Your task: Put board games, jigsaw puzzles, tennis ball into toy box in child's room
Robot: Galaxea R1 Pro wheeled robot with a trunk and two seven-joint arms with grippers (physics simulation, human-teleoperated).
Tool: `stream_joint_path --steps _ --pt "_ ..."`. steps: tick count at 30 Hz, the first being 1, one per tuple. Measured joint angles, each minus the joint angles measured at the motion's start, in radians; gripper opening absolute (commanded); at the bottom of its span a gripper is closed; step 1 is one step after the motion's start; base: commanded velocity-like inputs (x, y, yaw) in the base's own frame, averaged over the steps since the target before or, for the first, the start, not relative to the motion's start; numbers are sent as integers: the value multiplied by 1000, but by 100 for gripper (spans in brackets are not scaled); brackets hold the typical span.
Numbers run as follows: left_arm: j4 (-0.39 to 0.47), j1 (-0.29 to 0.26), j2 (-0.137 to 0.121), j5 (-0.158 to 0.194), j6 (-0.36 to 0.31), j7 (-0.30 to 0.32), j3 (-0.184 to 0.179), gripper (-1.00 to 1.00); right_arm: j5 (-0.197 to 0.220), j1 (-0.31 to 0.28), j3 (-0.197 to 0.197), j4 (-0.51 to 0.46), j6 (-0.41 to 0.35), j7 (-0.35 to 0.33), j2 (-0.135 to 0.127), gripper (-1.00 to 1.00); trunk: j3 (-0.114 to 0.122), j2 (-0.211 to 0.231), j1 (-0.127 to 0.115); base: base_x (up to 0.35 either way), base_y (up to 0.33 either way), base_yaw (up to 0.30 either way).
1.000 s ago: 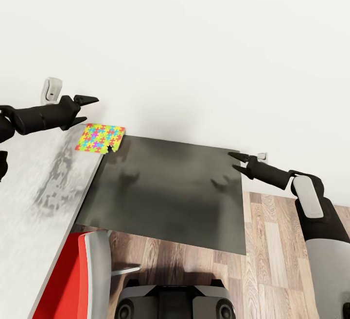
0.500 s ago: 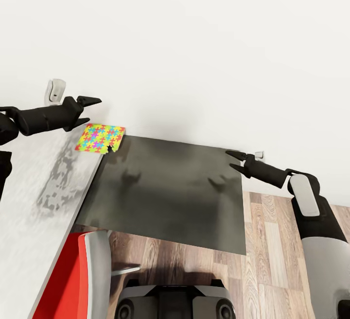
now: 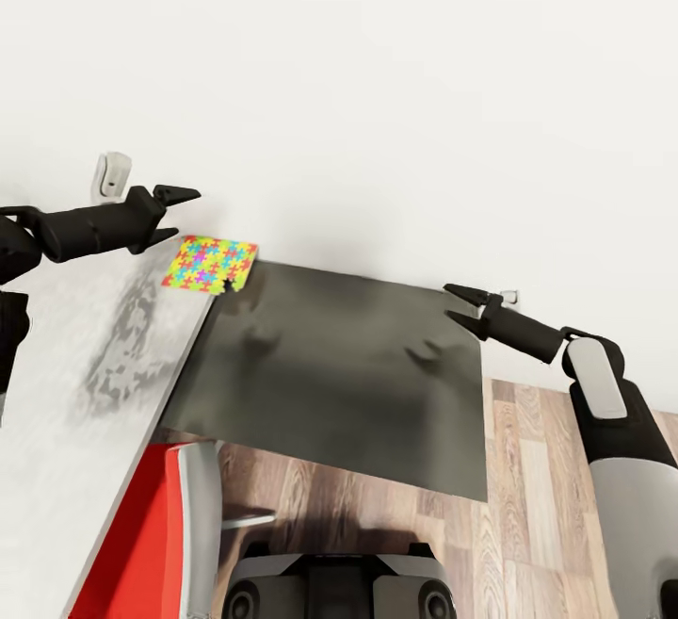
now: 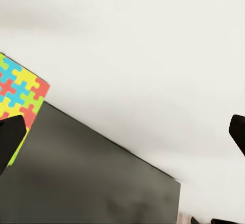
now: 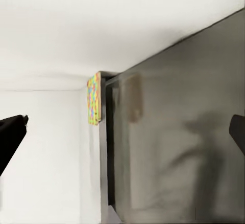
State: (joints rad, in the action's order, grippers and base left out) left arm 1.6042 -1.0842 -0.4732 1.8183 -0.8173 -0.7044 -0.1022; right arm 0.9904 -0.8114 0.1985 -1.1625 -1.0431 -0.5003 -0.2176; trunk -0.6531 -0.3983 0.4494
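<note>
The jigsaw puzzle [image 3: 209, 265] lies at the far corner of the counter [image 3: 75, 383], not yet boxed. My left gripper [image 3: 177, 213] hovers near it, parted and empty; my right gripper [image 3: 465, 305], over the dark cabinet [image 3: 339, 374], is likewise spread, holding nothing.

- The desk [image 3: 66, 393] has a pale grey, smooth top with darker mottled patches, and it runs along the white wall.
- One jigsaw puzzle [image 3: 209, 264] lies flat at the desk's far corner, by the wall; its side reaches the desk's end edge, and a small bit overhangs toward the cabinet.
- The puzzle's pieces are yellow, pink, blue and green.
- A lower dark grey cabinet [image 3: 339, 374] stands against the desk's end edge, its back edge at the wall; its flat top is bare.
- The wood-plank floor [image 3: 527, 506] carries the cabinet and a red chair [image 3: 141, 544], which stands at the desk's near edge.
</note>
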Motion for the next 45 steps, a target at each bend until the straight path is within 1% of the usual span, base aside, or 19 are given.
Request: stream_joint_path --steps 4,8,11,15,24,33,45 --pt "0 1 8 7 1 0 -1 100 6 -7 1 30 0 -23 -23 100 1 0 0 0 0 224" --pt "0 1 14 21 1 0 -1 100 7 -15 3 45 0 -29 -33 100 1 0 0 0 0 134" --pt "0 3 21 41 1 -1 -1 100 9 -21 4 61 0 -34 -46 100 2 0 0 0 0 74" --pt "1 5 25 51 2 0 -1 100 10 -23 6 70 0 -37 -55 100 2 0 0 0 0 42" --pt "1 13 27 59 3 1 -1 100 10 -20 7 77 0 -39 -63 100 2 0 0 -58 -68 15" --pt "1 18 26 54 3 -1 -1 100 9 -19 8 78 0 -40 -67 100 2 0 0 -130 -180 4" --pt "1 20 24 51 3 -2 0 100 11 -24 9 80 0 -41 -71 100 2 0 0 -34 -47 1"
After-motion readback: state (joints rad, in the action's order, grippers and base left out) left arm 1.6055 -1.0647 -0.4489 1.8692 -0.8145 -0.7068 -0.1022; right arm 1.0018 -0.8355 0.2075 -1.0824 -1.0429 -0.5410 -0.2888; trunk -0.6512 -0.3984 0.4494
